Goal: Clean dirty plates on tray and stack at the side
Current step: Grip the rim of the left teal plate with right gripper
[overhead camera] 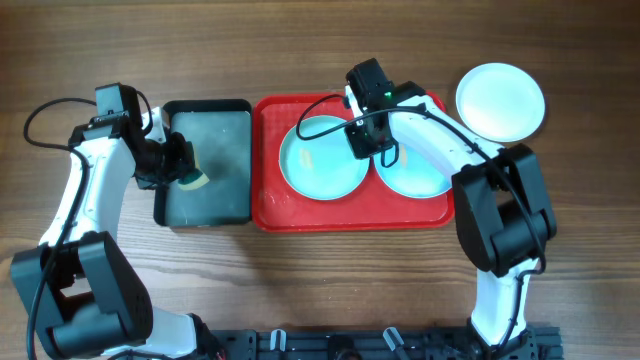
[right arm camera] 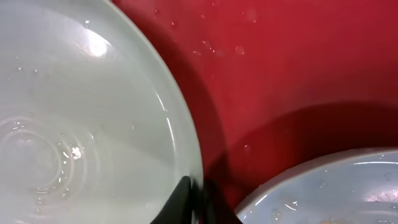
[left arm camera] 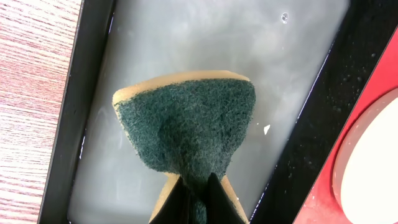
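The red tray [overhead camera: 268, 200] is seen at the middle of the table [overhead camera: 580, 250], its long sides running left to right. Two plates lie inside it. The left aqua plate [overhead camera: 315, 165] sits near the tray's centre. The right aqua plate [overhead camera: 420, 178] lies close to the right rim and is partly covered by the right arm. In the right wrist view only a narrow strip of wet red floor separates the two rims. A wider bare band of tray is left along the left and front rims. The white plate [overhead camera: 500, 100] rests on the table outside the tray's far right corner, apart from the rim.

The right gripper [overhead camera: 365, 140] is placed at the right edge of the left aqua plate. Its fingers [right arm camera: 214, 208] appear to be closed on that rim, though the contact itself is cut off at the bottom of the wrist view.

The grey tray [overhead camera: 225, 150] stands just beside the red tray's left rim, and a film of cloudy water is seen in it. The sponge [left arm camera: 186, 130] is pinched tightly in the left gripper [left arm camera: 194, 186], green scouring face outward, and is held over the grey tray near its left wall. Open wood is left in front of both trays.
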Controlling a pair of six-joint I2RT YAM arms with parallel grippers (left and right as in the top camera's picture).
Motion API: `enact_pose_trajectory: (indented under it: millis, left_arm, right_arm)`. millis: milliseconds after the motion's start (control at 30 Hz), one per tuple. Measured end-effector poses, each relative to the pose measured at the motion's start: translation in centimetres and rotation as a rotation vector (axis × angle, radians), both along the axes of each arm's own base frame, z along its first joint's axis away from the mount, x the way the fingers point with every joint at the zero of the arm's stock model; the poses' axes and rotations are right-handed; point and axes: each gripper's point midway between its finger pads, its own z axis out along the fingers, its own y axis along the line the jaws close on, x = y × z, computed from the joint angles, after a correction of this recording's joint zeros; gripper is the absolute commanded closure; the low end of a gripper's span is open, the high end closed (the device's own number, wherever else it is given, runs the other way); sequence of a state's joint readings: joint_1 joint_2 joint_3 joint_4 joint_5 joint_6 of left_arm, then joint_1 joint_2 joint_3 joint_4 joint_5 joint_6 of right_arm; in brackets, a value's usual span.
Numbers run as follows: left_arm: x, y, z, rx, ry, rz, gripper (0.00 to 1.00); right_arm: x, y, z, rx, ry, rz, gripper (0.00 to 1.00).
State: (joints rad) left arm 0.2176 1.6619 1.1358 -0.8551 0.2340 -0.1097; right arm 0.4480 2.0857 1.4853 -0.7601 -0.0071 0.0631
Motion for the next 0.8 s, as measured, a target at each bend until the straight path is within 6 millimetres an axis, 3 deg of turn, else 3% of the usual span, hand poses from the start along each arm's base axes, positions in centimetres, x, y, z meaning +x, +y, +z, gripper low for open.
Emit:
enact_pose_trajectory:
  millis: [167, 500, 533, 567, 667, 800]
  left_arm:
    - [0.0, 0.0, 0.0, 0.000, 0.000, 0.000, 0.96]
    - [0.0, 0.0, 0.0, 0.000, 0.000, 0.000, 0.96]
    - [0.0, 0.0, 0.0, 0.000, 0.000, 0.000, 0.96]
    - [0.0, 0.0, 0.0, 0.000, 0.000, 0.000, 0.96]
    - [0.1, 0.0, 0.0, 0.001, -0.003, 0.000, 0.96]
    - [0.7, 0.1, 0.1, 0.006, -0.029, 0.000, 0.96]
  right_arm:
    - [0.0, 1.4, 0.2, 0.082, 0.015, -0.028, 0.95]
    - [1.4, 3.0, 0.7, 0.211, 0.007, -0.254, 0.96]
    - [1.4, 2.8, 0.6, 0.206, 0.005, -0.273, 0.92]
    - [1.5, 2.7, 0.6, 0.200, 0.001, -0.282, 0.78]
    - [1.5, 2.4, 0.6, 0.185, -0.004, -0.272, 0.59]
    - [0.8, 2.1, 0.9, 0.146, 0.024, -0.206, 0.48]
